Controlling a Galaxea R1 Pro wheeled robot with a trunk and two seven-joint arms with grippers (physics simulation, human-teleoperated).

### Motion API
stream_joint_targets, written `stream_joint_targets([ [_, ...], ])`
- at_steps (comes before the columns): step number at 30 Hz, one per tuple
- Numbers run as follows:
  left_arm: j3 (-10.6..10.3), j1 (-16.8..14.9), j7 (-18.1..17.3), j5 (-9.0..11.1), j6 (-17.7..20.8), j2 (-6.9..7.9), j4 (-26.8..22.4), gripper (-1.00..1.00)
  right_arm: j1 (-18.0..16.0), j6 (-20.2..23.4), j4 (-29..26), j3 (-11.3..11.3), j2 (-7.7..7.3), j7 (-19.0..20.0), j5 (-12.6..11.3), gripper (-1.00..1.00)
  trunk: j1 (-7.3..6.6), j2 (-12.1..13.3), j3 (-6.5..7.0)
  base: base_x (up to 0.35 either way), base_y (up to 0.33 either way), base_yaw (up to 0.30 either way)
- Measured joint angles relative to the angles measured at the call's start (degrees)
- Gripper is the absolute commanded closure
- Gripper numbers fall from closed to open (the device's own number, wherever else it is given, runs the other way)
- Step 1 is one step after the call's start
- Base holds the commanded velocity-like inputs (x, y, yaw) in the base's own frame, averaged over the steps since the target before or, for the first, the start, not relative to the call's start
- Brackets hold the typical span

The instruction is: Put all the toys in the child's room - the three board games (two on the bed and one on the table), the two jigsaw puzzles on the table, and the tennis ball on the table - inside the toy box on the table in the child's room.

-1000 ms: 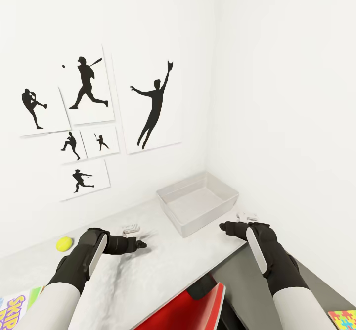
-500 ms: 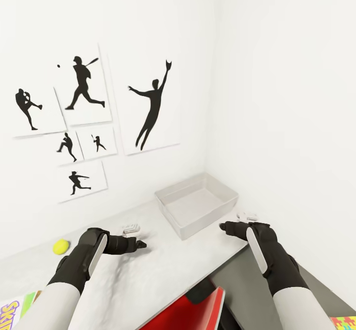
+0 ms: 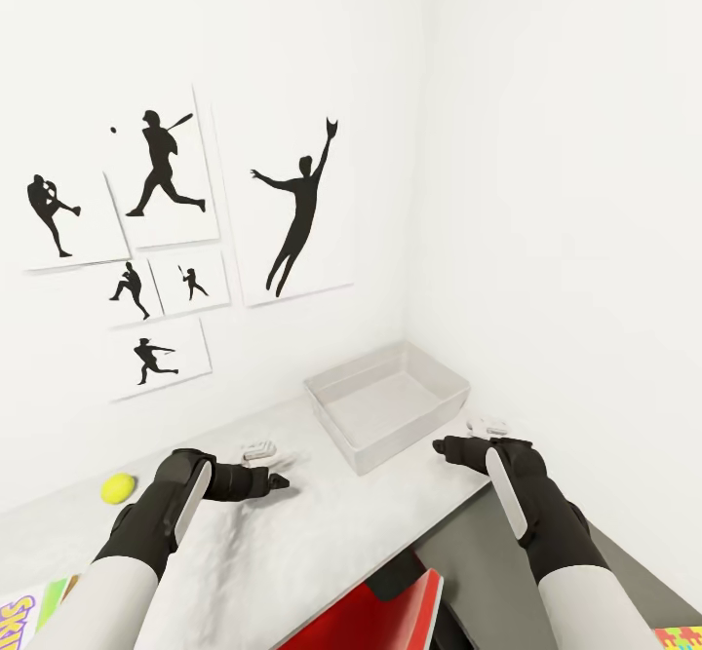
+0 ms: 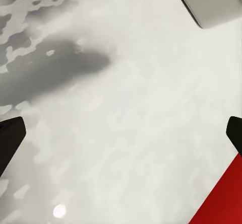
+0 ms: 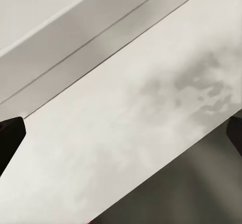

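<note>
Toy box (image 3: 385,404) sits empty at the bench (image 3: 292,533) corner. Tennis ball (image 3: 118,487) on the bench to my left, one board game (image 3: 24,611) at the edge. Left tool (image 4: 121,133) and right tool (image 5: 121,133) both apart, empty. I'd say nothing is packed yet.

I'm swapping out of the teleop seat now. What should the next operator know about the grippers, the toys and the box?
Left gripper: open, empty, over the light grey table.
Right gripper: open, empty, near the toy box.
Toy box: at the table's far corner, nothing seen inside it.
Tennis ball: on the table, left of the left arm.
Board game: one corner shows at the lower left edge of the head view.
Jigsaw puzzle: a corner shows on the dark grey section, lower right.
Done: nothing boxed yet.
Left: all the toys, including those out of view.
</note>
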Motion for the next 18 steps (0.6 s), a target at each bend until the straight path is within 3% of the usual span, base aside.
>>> stream_joint_targets([
  [18,0.0,0.0,0.0,0.0,-0.1,-0.05,0.0,-1.00,0.0,0.0,0.1,0.1,0.02,0.0,0.0,-1.00,0.00,0.0,0.00,0.029,-0.018,0.000],
])
